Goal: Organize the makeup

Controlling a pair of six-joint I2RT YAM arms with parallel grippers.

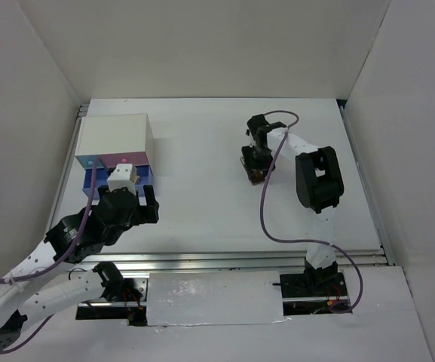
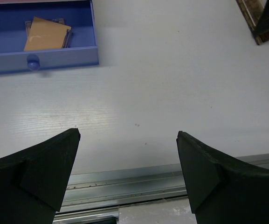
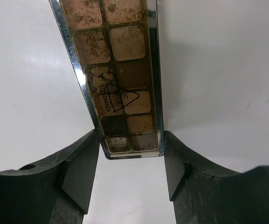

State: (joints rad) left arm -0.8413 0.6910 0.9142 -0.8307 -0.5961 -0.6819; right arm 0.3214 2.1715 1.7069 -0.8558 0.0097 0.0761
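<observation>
The brown palette point(image 3: 118, 70) is lifted just off the table point(image 2: 171, 84) with its long axis running straight away from the right gripper point(image 3: 130, 142). The jaws stand narrow across its short width at the near end, each one against a long edge, so they appear to be clamped on it. Most of its length sticks out beyond the jaws, so I judge it may droop or swing when carried. The open blue drawer point(image 2: 41, 58) of the white box point(image 1: 114, 136) sits well apart to the left and already holds a tan palette point(image 2: 45, 33). The left gripper point(image 2: 128, 135) hangs near that drawer, jaws wide and holding nothing. The right arm therefore has the palette, while the left arm is nearer the drawer.
</observation>
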